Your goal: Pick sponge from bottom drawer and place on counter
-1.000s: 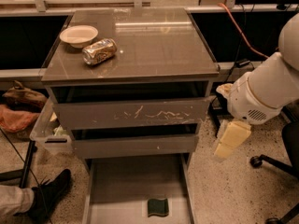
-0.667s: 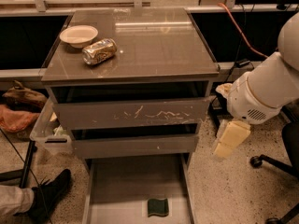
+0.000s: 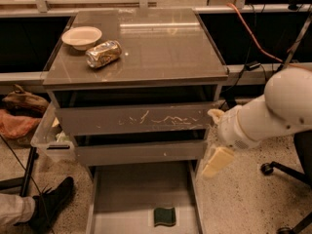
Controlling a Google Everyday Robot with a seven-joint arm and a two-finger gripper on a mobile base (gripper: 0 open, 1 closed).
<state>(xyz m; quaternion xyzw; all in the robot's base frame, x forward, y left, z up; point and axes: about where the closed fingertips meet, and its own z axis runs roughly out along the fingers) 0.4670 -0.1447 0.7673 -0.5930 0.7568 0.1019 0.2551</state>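
Note:
The sponge (image 3: 165,216), dark green face up, lies on the floor of the bottom drawer (image 3: 126,191), near its front edge and right of centre. The drawer is pulled out under the grey cabinet. The counter (image 3: 161,43) is the glossy grey-brown top of the cabinet. My gripper (image 3: 217,160) hangs at the end of the white arm (image 3: 273,111), just right of the cabinet's right side at middle-drawer height. It is above and to the right of the sponge and holds nothing that I can see.
A white bowl (image 3: 81,36) and a crushed gold can (image 3: 103,53) sit on the counter's left part. A clear plastic bin (image 3: 48,138) hangs at the cabinet's left. A person's black shoe (image 3: 51,204) is at bottom left. A chair base (image 3: 273,169) stands at right.
My arm and gripper have moved left and a little down, closer to the cabinet's right side. The sponge and the drawers have not moved.

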